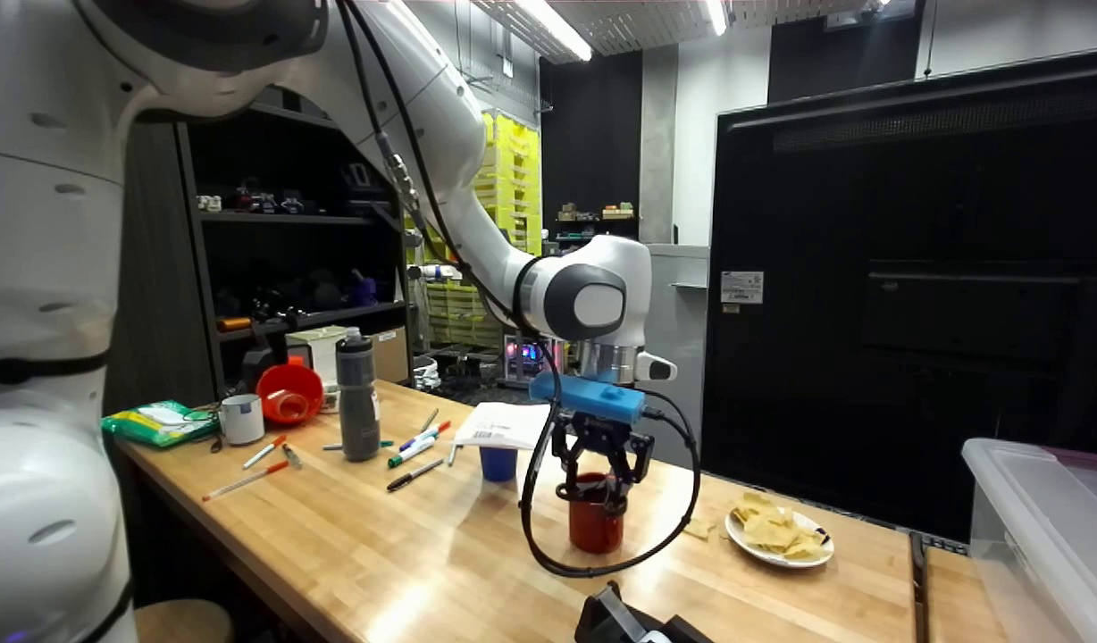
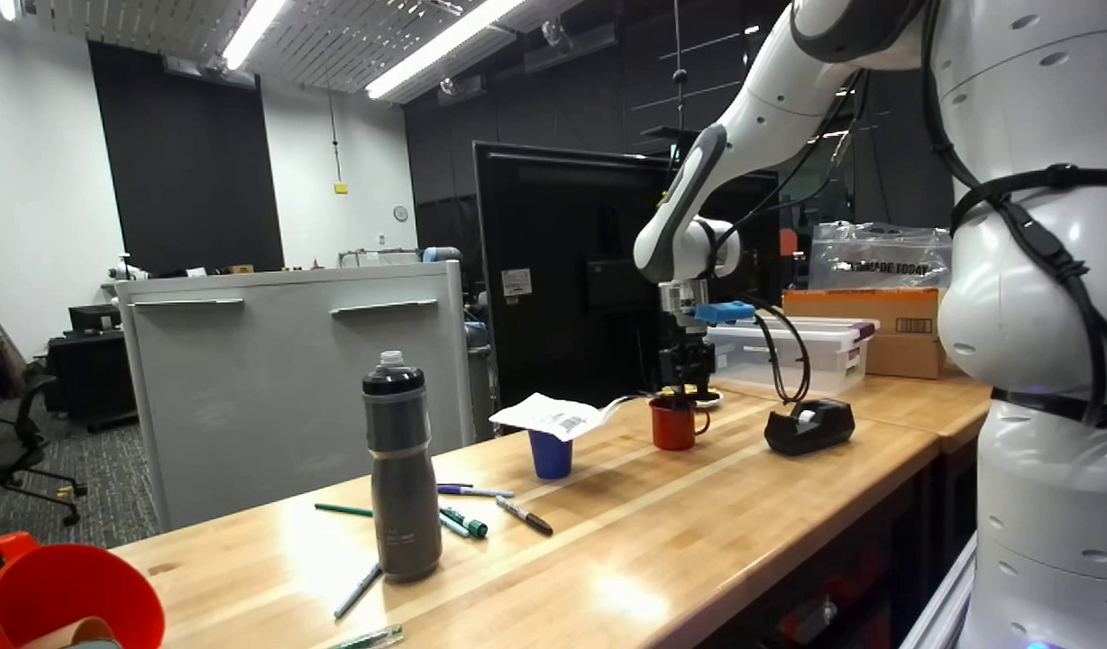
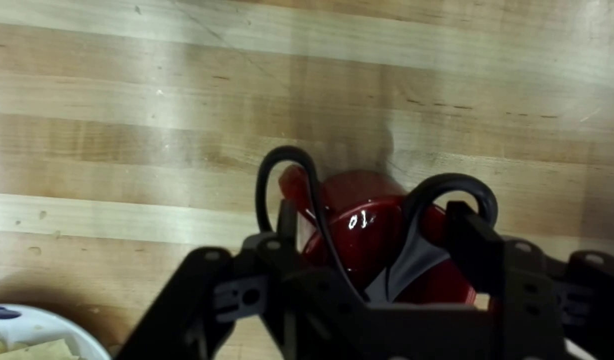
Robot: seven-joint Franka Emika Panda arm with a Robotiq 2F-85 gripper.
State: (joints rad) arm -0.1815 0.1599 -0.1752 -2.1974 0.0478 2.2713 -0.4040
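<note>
A red mug [image 1: 595, 531] stands upright on the wooden table, its handle showing in an exterior view [image 2: 702, 421]. Scissors with black looped handles [image 3: 449, 180] rest inside the mug [image 3: 362, 230], grey blades down and handles spread apart above the rim. Directly over them, pointing down, is my gripper [image 3: 372, 207], its fingers wide apart. One finger lies by each handle loop in the wrist view; whether either touches the scissors I cannot tell. The gripper [image 2: 684, 392] hides part of the mug's rim in both exterior views.
A plate [image 3: 62, 325] of chips sits close by. A blue cup [image 1: 498, 463] has white paper [image 1: 501, 424] on top. Also around are a tape dispenser [image 2: 808, 428], a dark bottle [image 2: 405, 496], several pens and markers [image 1: 412, 451], and a clear plastic bin [image 1: 1049, 527].
</note>
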